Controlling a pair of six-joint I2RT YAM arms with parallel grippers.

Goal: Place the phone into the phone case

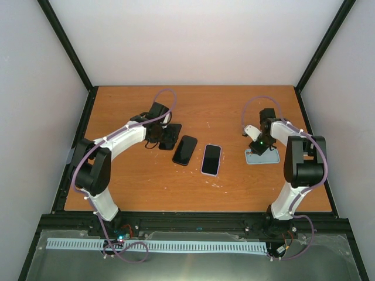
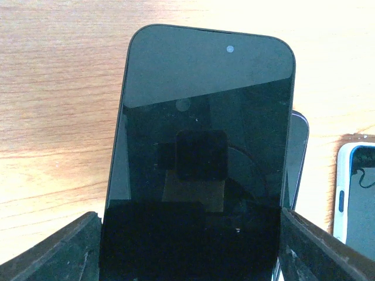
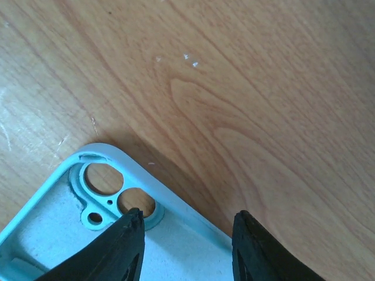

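In the left wrist view a black phone [image 2: 205,117], screen up, lies lengthwise between my left gripper's fingers [image 2: 188,215]. Both fingers press its long edges, so that gripper is shut on it. From above, the phone [image 1: 174,130] and left gripper [image 1: 166,136] sit left of the table's centre. The light blue phone case [image 3: 117,153] lies open side up at the right, also seen as the case [image 1: 258,158] from above. My right gripper [image 3: 188,215] is open astride its rim by the camera holes, one finger inside and one over the wood.
A second dark phone [image 1: 185,150] and a phone in a white case [image 1: 211,159] lie in the middle of the wooden table [image 1: 234,187]. Both also show at the right of the left wrist view, the dark phone [image 2: 296,152] and the white-cased phone [image 2: 357,199].
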